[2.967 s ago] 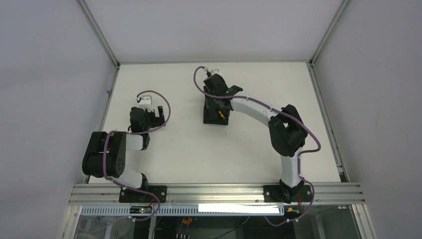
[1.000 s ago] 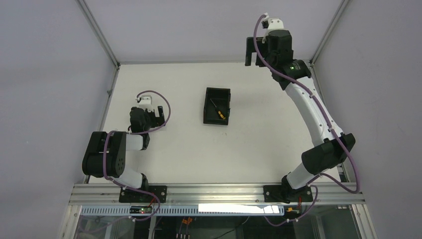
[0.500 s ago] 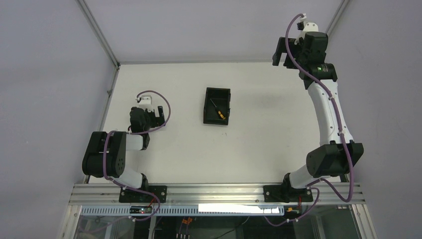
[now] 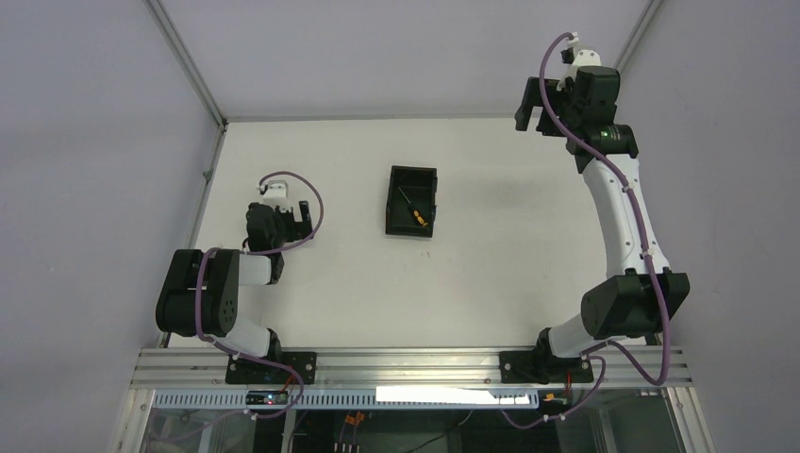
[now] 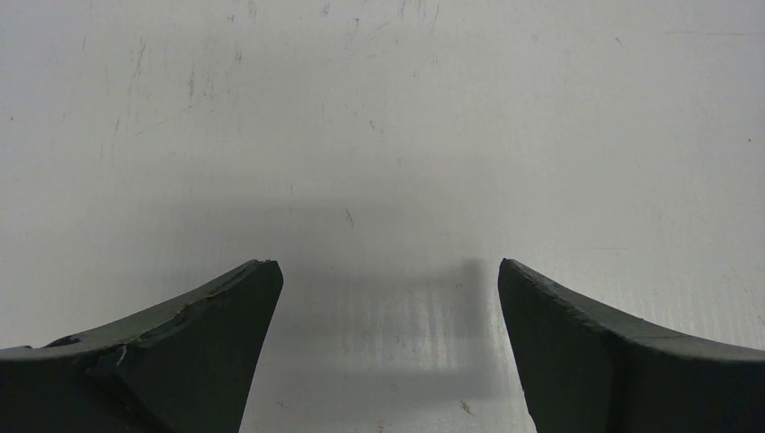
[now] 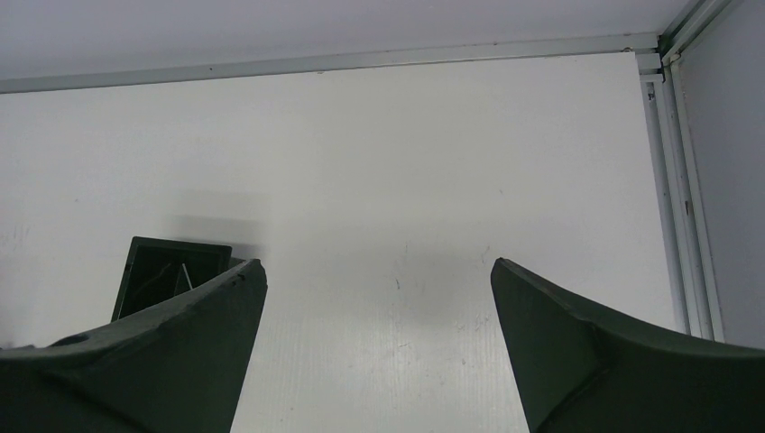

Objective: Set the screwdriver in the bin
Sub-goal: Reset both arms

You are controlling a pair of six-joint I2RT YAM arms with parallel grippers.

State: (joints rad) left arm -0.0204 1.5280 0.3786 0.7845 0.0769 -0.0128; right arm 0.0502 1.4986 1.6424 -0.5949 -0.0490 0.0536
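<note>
The black bin stands at the middle of the white table, toward the far side. The screwdriver lies inside it, a thin dark shaft with its yellow-orange end toward the near right corner. My right gripper is raised high over the table's far right corner, well away from the bin, open and empty. In the right wrist view one corner of the bin shows behind the left finger. My left gripper rests low at the left, open over bare table.
Aluminium frame rails run along the table's far edge and down its right side. Grey enclosure walls stand close round the table. Both arm bases are bolted to the near rail.
Three seconds ago the right gripper was down at the bin. It has since lifted away and swung to the far right corner, then almost stopped. The left arm has not moved.
</note>
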